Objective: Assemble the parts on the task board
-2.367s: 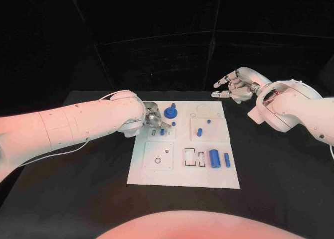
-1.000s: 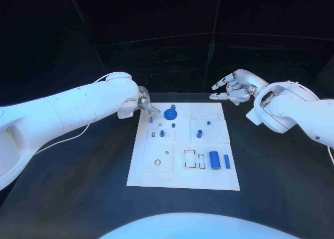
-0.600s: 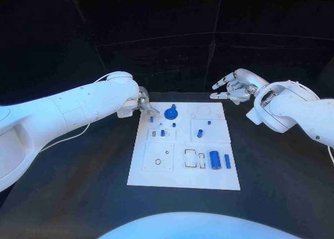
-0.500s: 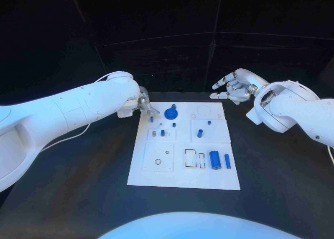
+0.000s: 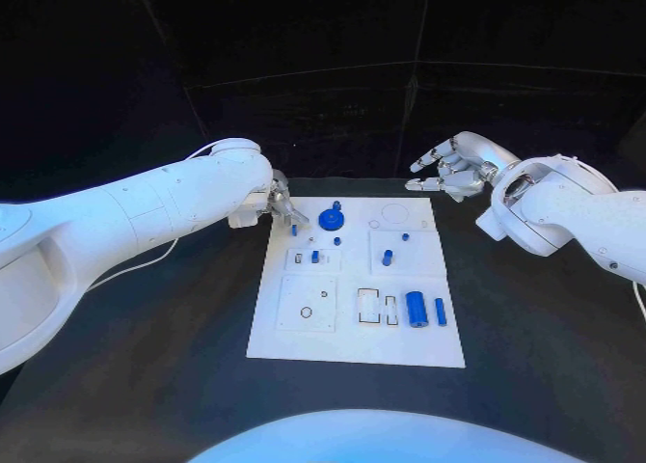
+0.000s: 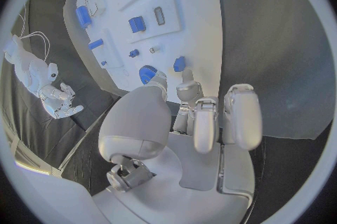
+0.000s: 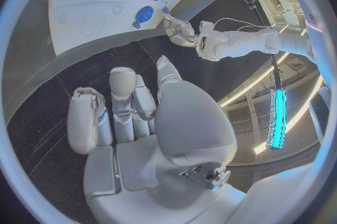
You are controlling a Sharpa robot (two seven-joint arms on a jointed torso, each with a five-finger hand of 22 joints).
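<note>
Hovering at the task board's [image 5: 354, 333] far-left corner, the left hand [image 5: 282, 205] has fingers curled, gripping nothing visible. The right hand [image 5: 452, 166] is raised beyond the far-right corner, fingers partly curled, empty. A long blue cylinder [image 5: 415, 309] lies near-right, axis running near-to-far.

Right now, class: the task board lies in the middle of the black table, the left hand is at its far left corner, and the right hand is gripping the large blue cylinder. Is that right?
One thing is wrong. The right hand grips nothing: in the head view it hangs partly curled beyond the far right corner of the task board, while the large blue cylinder lies on the board near its near right side. The rest stands: the left hand is at the far left corner.
</note>
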